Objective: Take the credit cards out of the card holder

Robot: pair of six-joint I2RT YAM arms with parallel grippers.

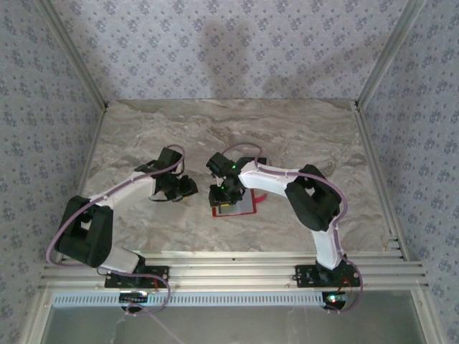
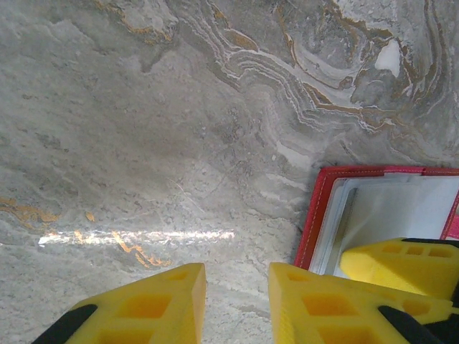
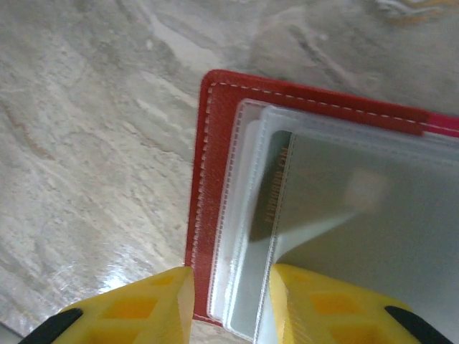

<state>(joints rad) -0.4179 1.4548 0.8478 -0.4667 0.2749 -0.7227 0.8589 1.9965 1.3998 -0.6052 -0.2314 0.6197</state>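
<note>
Card holder [image 1: 237,209]: lay open and flat near the middle of the marble table [image 1: 143,129], its red border [image 3: 208,143] framing pale clear sleeves.
Credit cards [image 3: 344,215]: one greyish card with a dark band sat tucked inside the sleeves. I couldn't tell how many there were.
Right gripper [image 3: 229,276]: hung low over one edge of the holder, jaws partly apart, straddling the border and sleeve edges without clamping anything.
Left gripper [image 2: 237,276]: just beside the holder over bare marble, jaws apart and empty.
</note>
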